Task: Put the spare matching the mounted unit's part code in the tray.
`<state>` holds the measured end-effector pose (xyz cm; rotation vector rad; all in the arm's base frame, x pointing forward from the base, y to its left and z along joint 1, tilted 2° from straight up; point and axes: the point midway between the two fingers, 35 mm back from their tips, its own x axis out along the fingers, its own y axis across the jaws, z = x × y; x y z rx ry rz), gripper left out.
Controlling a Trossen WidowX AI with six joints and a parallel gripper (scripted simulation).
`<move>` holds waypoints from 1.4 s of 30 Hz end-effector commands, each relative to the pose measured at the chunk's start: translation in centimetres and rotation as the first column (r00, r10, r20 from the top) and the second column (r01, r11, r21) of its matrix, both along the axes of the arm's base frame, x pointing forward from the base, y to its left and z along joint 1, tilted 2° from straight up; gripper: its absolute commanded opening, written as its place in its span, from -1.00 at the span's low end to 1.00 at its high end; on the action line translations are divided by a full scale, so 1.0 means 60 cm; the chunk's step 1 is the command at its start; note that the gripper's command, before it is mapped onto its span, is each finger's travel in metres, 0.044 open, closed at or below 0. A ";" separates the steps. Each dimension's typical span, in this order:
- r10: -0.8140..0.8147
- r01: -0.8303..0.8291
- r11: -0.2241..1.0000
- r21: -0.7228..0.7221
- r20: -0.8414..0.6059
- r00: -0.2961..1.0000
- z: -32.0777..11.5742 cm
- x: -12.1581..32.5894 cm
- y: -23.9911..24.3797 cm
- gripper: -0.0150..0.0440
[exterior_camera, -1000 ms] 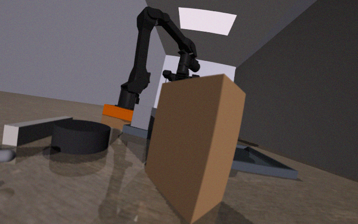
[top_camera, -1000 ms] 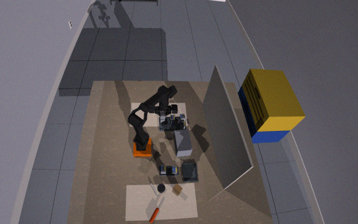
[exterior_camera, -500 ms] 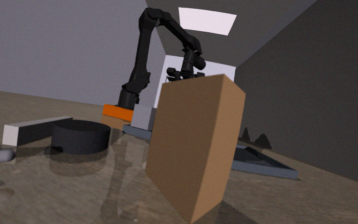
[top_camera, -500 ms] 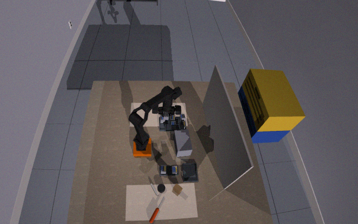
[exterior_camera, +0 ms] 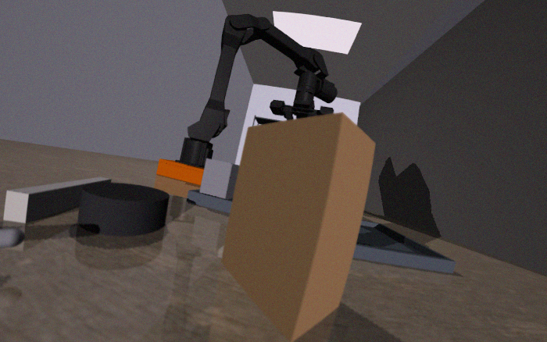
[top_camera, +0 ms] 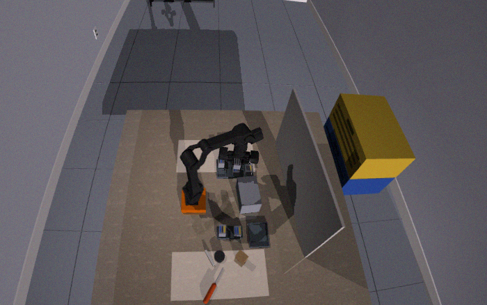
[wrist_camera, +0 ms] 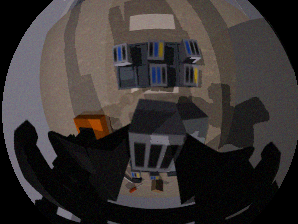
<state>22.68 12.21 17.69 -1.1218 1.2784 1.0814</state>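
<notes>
Spare (wrist_camera: 156,152) hangs clamped in the gripper (wrist_camera: 156,163), raised above the rack (top_camera: 235,167) of spares at the table's far end; the tray (top_camera: 257,234) lies well apart toward the near end, past the grey block (top_camera: 248,197)

Grey walls (top_camera: 42,72) enclosed a floor of large grey tiles (top_camera: 201,60). A brown wooden table (top_camera: 143,215) stood in the middle, its shadow falling on the far floor. A bright white ceiling panel (exterior_camera: 316,31) glowed overhead. A yellow-and-blue cabinet (top_camera: 366,143) stood at the right wall.
</notes>
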 end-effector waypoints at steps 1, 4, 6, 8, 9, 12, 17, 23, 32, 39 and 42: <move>-0.027 0.027 1.000 0.000 0.008 1.000 0.005 0.022 -0.021 -0.49; -0.032 0.032 0.999 -0.001 0.009 0.999 0.007 0.035 -0.035 -0.49; -0.034 0.034 0.999 -0.003 0.011 0.999 0.009 0.047 -0.048 -0.49; -0.036 0.036 0.999 -0.005 0.013 0.999 0.011 0.058 -0.061 -0.49; -0.038 0.038 0.999 -0.005 0.014 0.999 0.012 0.063 -0.068 -0.49; -0.041 0.041 0.999 -0.008 0.016 0.999 0.014 0.078 -0.089 -0.49; -0.047 0.047 0.999 -0.013 0.020 0.999 0.018 0.101 -0.128 -0.49; -0.048 0.048 0.999 -0.019 0.023 0.999 0.021 0.124 -0.177 -0.49; -0.007 0.007 1.000 -0.019 0.022 1.000 0.024 0.155 -0.255 -0.49; 0.025 -0.025 1.000 -0.019 0.022 0.999 0.025 0.169 -0.321 -0.49; 0.039 -0.038 0.999 -0.020 0.022 0.999 0.025 0.173 -0.351 -0.49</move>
